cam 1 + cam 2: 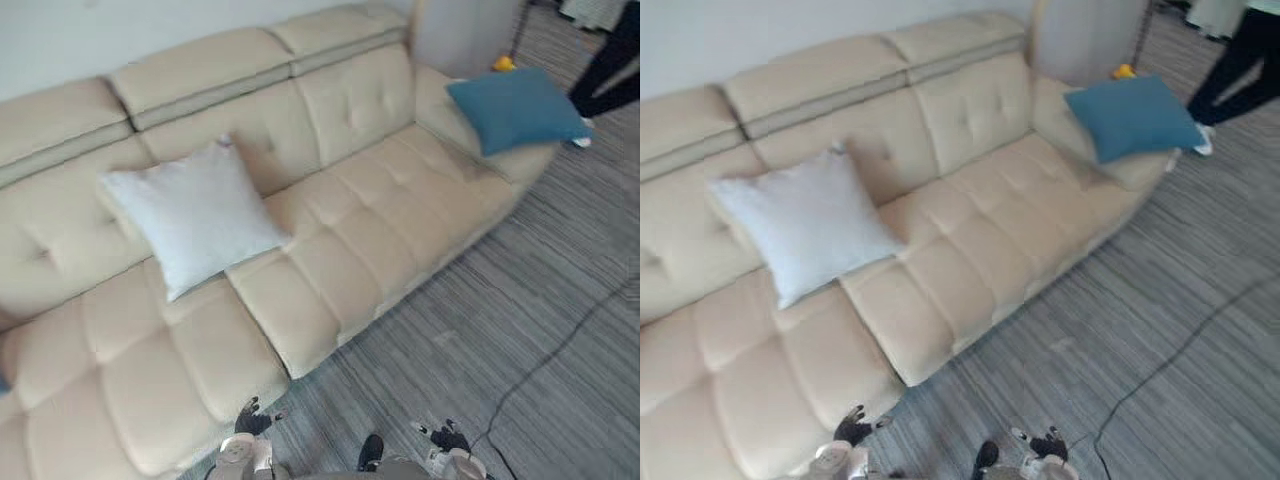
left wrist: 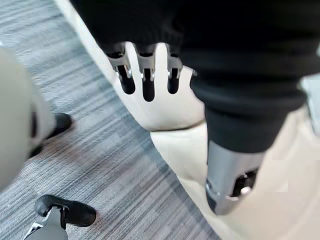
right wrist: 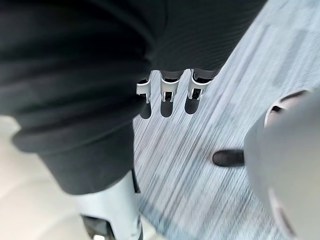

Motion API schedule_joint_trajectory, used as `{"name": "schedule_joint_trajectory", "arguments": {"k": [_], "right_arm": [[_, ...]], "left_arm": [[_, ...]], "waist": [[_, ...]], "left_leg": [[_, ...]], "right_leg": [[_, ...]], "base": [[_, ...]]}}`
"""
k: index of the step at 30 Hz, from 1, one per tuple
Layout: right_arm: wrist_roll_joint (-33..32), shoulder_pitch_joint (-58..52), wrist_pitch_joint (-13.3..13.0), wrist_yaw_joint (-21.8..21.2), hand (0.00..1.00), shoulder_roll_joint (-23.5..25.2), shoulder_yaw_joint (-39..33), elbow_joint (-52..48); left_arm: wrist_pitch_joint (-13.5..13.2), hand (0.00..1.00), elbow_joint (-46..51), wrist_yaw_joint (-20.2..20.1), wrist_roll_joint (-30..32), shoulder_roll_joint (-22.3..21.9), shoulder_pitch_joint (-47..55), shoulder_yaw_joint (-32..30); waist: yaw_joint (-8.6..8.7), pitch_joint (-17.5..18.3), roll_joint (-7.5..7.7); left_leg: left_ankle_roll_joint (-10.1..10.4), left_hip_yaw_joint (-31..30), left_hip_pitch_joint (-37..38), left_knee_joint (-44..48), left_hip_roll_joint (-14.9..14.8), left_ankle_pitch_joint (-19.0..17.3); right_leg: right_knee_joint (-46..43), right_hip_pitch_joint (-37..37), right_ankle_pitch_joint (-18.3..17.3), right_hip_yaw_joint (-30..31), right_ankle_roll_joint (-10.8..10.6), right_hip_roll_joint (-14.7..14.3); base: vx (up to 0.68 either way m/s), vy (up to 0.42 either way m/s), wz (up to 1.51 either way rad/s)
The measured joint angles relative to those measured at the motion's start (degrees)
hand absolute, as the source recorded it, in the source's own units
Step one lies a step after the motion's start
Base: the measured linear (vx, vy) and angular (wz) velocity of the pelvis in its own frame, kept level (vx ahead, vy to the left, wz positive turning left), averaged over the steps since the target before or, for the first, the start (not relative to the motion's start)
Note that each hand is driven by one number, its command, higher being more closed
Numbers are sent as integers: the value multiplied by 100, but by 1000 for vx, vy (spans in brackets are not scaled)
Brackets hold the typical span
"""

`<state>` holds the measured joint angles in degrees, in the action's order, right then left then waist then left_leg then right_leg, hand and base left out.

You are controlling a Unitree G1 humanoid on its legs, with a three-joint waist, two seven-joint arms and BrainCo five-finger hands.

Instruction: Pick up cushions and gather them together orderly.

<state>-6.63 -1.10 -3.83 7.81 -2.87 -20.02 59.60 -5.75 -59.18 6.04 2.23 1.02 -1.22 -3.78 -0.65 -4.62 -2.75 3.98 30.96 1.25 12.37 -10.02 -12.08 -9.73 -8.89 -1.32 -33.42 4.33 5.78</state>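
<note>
White cushion point(image 1: 195, 215) at 9 o'clock on the beige sofa point(image 1: 380, 200), blue cushion point(image 1: 515, 108) at 2; left hand point(image 1: 250, 418) and right hand point(image 1: 446, 437) low at 6, fingers apparently slack, empty.

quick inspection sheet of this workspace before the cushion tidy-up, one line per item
surface: beige tufted leather sofa, cushions resting on it
job's things: white square fabric cushion leaning on the backrest left of centre; blue square fabric cushion on the far right armrest, well apart
clutter: small yellow object behind the blue cushion, too small to identify
hands: left hand and right hand both open, empty, low by the sofa's front edge
cables: nothing seen on the sofa
surroundings: grey striped carpet; person's dark-trousered legs at far right; pale wall behind
</note>
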Motion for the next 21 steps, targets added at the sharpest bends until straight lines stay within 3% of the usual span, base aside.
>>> {"name": "schedule_joint_trajectory", "arguments": {"k": [3,4,5,6,7,8,9,10,12,14,15,17,18,20,21], "right_arm": [[-5,-5,4,2,0,-44,4,45],[-5,-19,4,0,0,-34,4,56],[-10,-42,3,0,0,-20,8,128],[-20,-66,3,1,0,-3,26,210],[-79,-95,-9,24,0,15,35,174],[-83,-70,-12,66,0,18,61,147],[-83,-70,-11,84,0,40,81,116],[-89,-74,-12,126,0,54,73,-1],[-89,-8,-12,174,0,69,41,-13],[-83,-7,-11,204,0,92,41,-18],[-68,-10,-12,223,0,82,34,-14],[-12,-2,-12,224,0,97,3,-8],[-7,-2,-12,224,0,118,1,-18],[1,-103,-12,218,0,278,-12,-32],[44,-128,-8,199,0,316,-39,-30]], "left_arm": [[-4,0,0,-2,1,122,-97,154],[-4,0,0,-3,1,147,-94,176],[-3,0,4,-4,1,177,-97,249],[-2,0,7,-6,3,221,-70,249],[-3,0,19,-5,3,206,-10,246],[-1,0,18,1,2,193,31,245],[6,0,13,-2,3,169,69,248],[10,0,94,-4,1,147,91,252],[-5,0,325,35,-3,114,81,245],[-8,0,428,49,-3,58,76,237],[-10,0,448,58,-7,39,78,230],[-18,0,429,48,-20,10,127,234],[-15,0,412,47,-22,3,141,203],[-6,0,392,46,-23,36,230,35],[0,0,372,46,-25,62,208,36]], "waist": [[47,-29,-3],[59,-43,4],[74,-119,22],[58,-205,37],[28,-264,-7],[25,-313,-23],[13,-350,8],[-14,-377,-10],[-146,-451,85],[-285,-470,95],[-292,-475,93],[-302,-428,55],[-309,-371,9],[-332,-213,242],[-400,-189,346]], "left_leg": [[52,13,83,108,-16,-19],[139,0,51,353,-107,-73],[302,-66,-76,1141,-388,-189],[190,-267,-352,2216,-732,-120],[-161,-618,-683,3172,-1014,102],[-356,-896,-943,3687,-1096,279],[-310,-1186,-1158,4032,-1096,178],[-105,-1633,-1530,4290,-874,-169],[-132,-2040,-2031,3587,-290,-462],[-102,-2223,-2166,2701,10,-441],[23,-2488,-2175,1912,270,-331],[11,-2947,-2016,1009,501,215],[-37,-2937,-1960,976,532,313],[-159,-2460,-1788,988,616,177],[-211,-2197,-1573,994,697,-4]], "right_leg": [[-25,-62,-234,336,-132,-119],[-22,-41,-323,394,-146,-163],[-25,53,-474,499,-133,-242],[-21,228,-547,603,-91,-366],[-21,383,-604,727,-46,-512],[-36,481,-651,846,5,-588],[-91,499,-705,958,44,-634],[-223,488,-810,1186,100,-645],[-214,508,-824,1685,129,-640],[-208,547,-857,1976,80,-613],[-198,599,-923,2141,-18,-572],[-213,659,-1094,2536,-221,-575],[-215,669,-1126,2639,-262,-564],[-554,604,-1302,2878,-536,-285],[-1264,362,-1447,2883,-777,-70]], "base": [[92,-85,-64],[30,-84,-59],[24,-112,-56],[32,-101,-67],[67,-93,-60],[148,-36,-54],[157,17,-67],[235,55,-82],[225,74,-117],[214,122,-105],[222,147,-91],[327,214,-99],[448,258,-108],[396,180,-100],[359,153,-88]]}}
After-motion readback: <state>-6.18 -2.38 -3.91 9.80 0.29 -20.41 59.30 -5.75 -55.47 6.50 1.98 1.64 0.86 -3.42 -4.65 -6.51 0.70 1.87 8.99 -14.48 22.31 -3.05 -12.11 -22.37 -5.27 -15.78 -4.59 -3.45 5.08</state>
